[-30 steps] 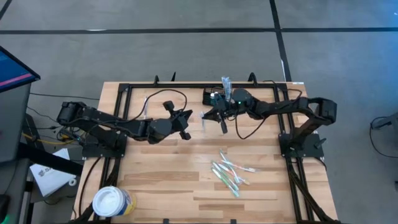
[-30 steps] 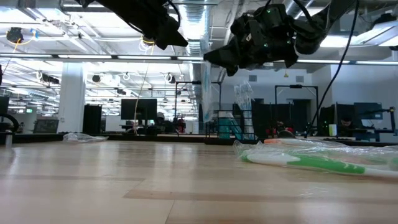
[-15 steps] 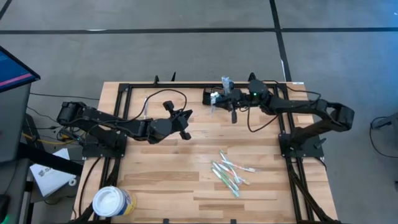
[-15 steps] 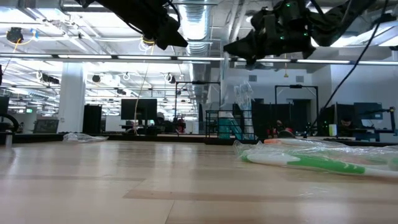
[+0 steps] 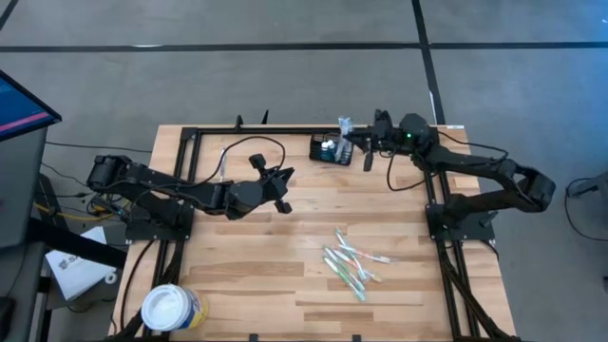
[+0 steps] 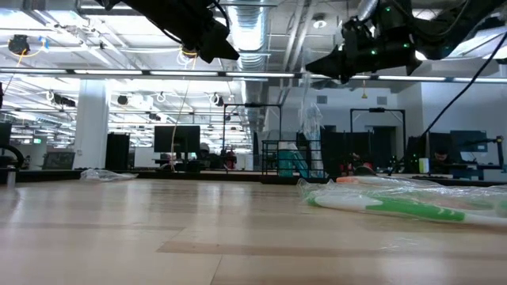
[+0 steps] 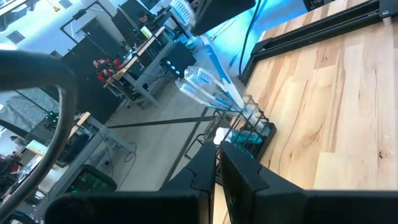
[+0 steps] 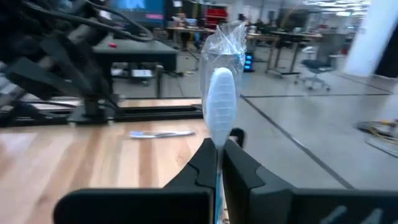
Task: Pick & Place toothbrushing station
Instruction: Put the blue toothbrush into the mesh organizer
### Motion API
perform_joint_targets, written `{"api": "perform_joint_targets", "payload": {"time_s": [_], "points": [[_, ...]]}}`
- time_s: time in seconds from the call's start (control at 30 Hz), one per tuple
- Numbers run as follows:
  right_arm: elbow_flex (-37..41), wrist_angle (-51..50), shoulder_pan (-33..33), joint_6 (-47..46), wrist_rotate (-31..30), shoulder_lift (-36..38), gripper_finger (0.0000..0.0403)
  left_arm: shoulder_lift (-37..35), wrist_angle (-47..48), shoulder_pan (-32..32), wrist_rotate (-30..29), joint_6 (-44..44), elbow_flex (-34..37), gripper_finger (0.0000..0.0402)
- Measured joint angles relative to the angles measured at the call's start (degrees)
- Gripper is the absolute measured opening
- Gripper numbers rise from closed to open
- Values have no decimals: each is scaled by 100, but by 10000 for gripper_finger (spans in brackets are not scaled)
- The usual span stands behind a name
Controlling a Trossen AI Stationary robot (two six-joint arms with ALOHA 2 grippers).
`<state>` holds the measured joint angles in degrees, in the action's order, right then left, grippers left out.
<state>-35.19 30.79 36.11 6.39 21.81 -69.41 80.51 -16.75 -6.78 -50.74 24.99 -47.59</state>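
The toothbrushing station [image 5: 330, 150], a small black wire caddy, stands near the table's far edge with wrapped toothbrushes [image 7: 205, 87] sticking up out of it. It also shows in the left wrist view [image 7: 250, 132] and the low view [image 6: 283, 163]. My right gripper [image 5: 353, 143] hovers just right of it, above the table, shut on a wrapped toothbrush [image 8: 219, 93]. My left gripper [image 5: 285, 188] hangs shut and empty over the table's middle left, its fingers [image 7: 208, 171] pointing toward the caddy. My right gripper pinches the wrapped toothbrush between its two fingers [image 8: 202, 168]. The blue handle [image 8: 217, 180] lies in the gap, and the white head in its clear wrap [image 8: 219, 109] stands out past the fingertips. The fingers are about level and point toward the table's left. The brush is clear of the table.
A pile of several wrapped toothbrushes [image 5: 350, 265] lies on the wood right of centre, also seen in the low view [image 6: 396, 202]. A round white tub [image 5: 171, 309] sits at the near left corner. A black frame [image 5: 285, 130] runs along the table's edges.
My right gripper has moved up and toward the table's far right with the toothbrush, from in front of the caddy to just right of it, turning toward level. It stays shut on the brush.
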Motion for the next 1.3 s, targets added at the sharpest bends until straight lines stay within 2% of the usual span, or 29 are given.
{"api": "perform_joint_targets", "payload": {"time_s": [0.47,1.3], "points": [[12,-16,480,-21,-132,-6,0,0,-4,0,2,-44,0,17],[12,-372,870,5,-93,-6,0,0,-4,0,2,-44,0,17]]}}
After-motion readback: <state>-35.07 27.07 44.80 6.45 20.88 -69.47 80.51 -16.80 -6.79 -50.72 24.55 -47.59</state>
